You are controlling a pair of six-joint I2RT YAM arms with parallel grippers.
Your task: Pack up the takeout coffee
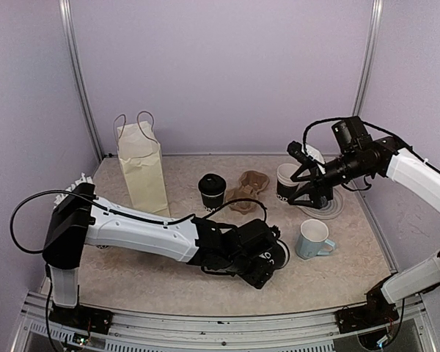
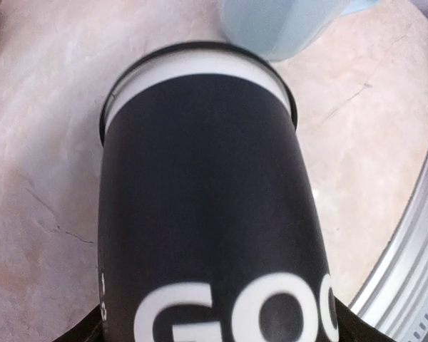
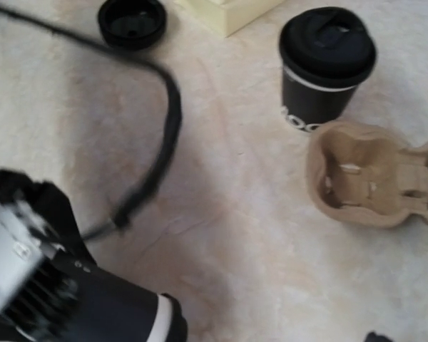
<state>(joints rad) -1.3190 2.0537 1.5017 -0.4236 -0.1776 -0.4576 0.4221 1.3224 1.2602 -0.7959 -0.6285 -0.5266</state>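
Paper bag point(image 1: 143, 169) first: packed or not? (Operator)

Not packed, as far as can be judged. One bag stands upright at the back left, and its inside is hidden. One moulded-pulp carrier point(image 1: 248, 191) lies mid-table, and its visible wells are empty. (Technician)

Cup count and positions? (Operator)

Three black paper cups.
- One lidded cup point(image 1: 212, 192) stands upright just left of the carrier.
- The open cup point(image 1: 284, 183), without a lid, stands at the right, just beside the right gripper point(image 1: 302, 177). That gripper's jaws stand wide apart with nothing seen between them.
- The third cup point(image 2: 207, 214) is at the front centre, tilted or on its side, between the jaws of the left gripper point(image 1: 270, 258). Whether the jaws are clamped on it cannot be determined. (Technician)

Smaller items? (Operator)

One light-blue mug point(image 1: 312, 238) stands near the third cup and is not part of the order. One loose lid point(image 3: 132, 21) lies on the table and appears only in the right wrist view. (Technician)

Remaining work? (Operator)

Nearly all of it, by estimate. Two cups are lidded. The open cup needs a lid, and all three cups must go into the carrier and then the bag. (Technician)
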